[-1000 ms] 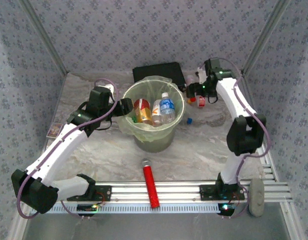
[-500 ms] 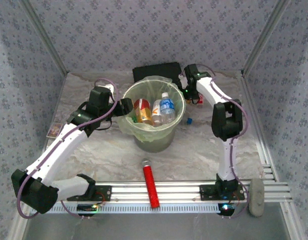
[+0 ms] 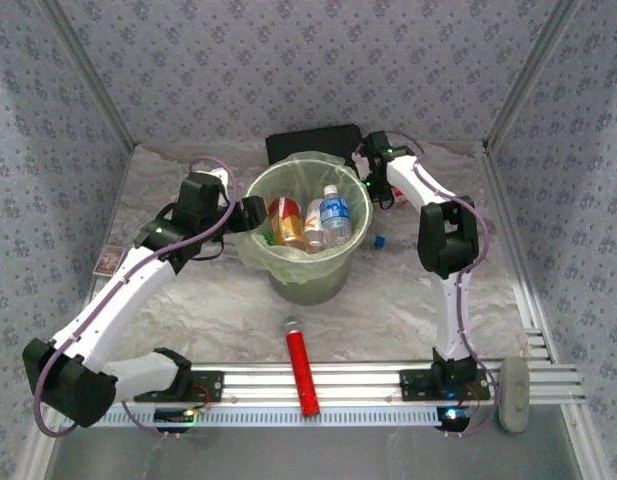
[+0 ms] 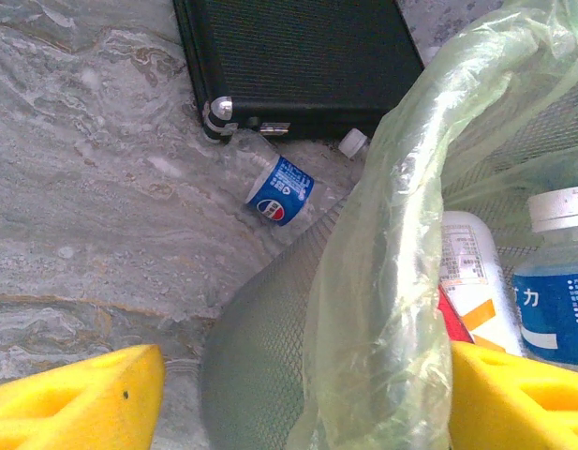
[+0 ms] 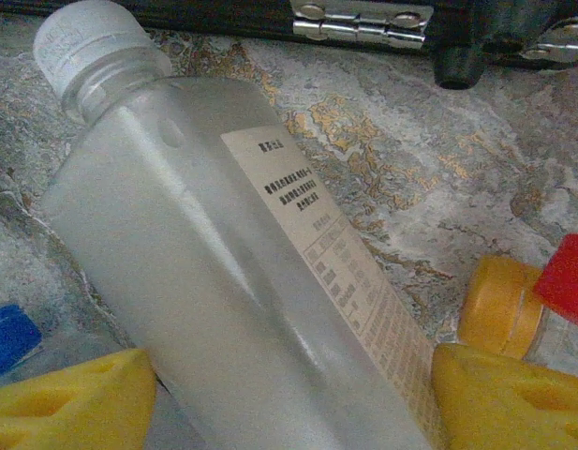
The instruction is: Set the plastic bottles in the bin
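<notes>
**Jaws open behind the bin [image 3: 298, 280]**

Your right gripper [image 5: 293, 398] sits at the bin's back right. Its jaws are open around a frosted white-capped bottle [image 5: 223, 281], not yet gripping it. Your left gripper [image 4: 298, 403] stands wide, straddling the bin's left rim. Several bottles [image 3: 333, 218] are inside the bin, and a Pepsi bottle [image 4: 279, 187] lies behind it.
</notes>
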Robot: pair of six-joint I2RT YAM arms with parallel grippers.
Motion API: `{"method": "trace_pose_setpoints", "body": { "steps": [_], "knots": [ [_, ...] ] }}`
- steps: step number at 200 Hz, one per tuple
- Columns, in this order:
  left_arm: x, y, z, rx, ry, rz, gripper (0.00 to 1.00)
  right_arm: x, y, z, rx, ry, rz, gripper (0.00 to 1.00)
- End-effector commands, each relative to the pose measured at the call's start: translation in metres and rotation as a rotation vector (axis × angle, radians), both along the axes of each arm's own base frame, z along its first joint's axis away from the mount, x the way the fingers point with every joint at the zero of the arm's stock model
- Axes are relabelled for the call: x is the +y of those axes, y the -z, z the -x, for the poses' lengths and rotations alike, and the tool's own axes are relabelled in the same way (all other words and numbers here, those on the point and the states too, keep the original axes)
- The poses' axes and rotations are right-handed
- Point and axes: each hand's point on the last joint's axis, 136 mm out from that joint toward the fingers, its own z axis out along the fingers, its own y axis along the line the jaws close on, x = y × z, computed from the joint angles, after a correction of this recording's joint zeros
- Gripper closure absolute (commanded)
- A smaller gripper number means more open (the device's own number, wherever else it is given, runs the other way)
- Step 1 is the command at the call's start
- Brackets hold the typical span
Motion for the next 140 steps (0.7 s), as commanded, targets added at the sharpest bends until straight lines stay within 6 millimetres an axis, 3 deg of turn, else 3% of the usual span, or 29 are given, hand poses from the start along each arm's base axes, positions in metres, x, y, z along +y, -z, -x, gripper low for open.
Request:
{"method": "trace_pose_setpoints", "body": {
  "steps": [1, 53, 89, 140],
  "knots": [
    [0.003, -0.004, 0.000, -0.001, -0.002, -0.026, 0.24, -0.002, 0.014, -0.001, 0.020, 0.008, 0.035, 0.30],
    [0.003, -0.004, 0.001, -0.002, -0.002, -0.024, 0.24, 0.008, 0.021, 0.019, 0.056, -0.051, 0.062, 0.19],
    [0.004, -0.004, 0.001, -0.002, -0.002, -0.026, 0.24, 0.003, 0.033, 0.023, 0.087, -0.038, 0.084, 0.17],
    [0.005, -0.003, 0.002, -0.002, -0.005, -0.028, 0.24, -0.003, 0.025, 0.020, 0.075, -0.010, 0.085, 0.29]
  ]
}}
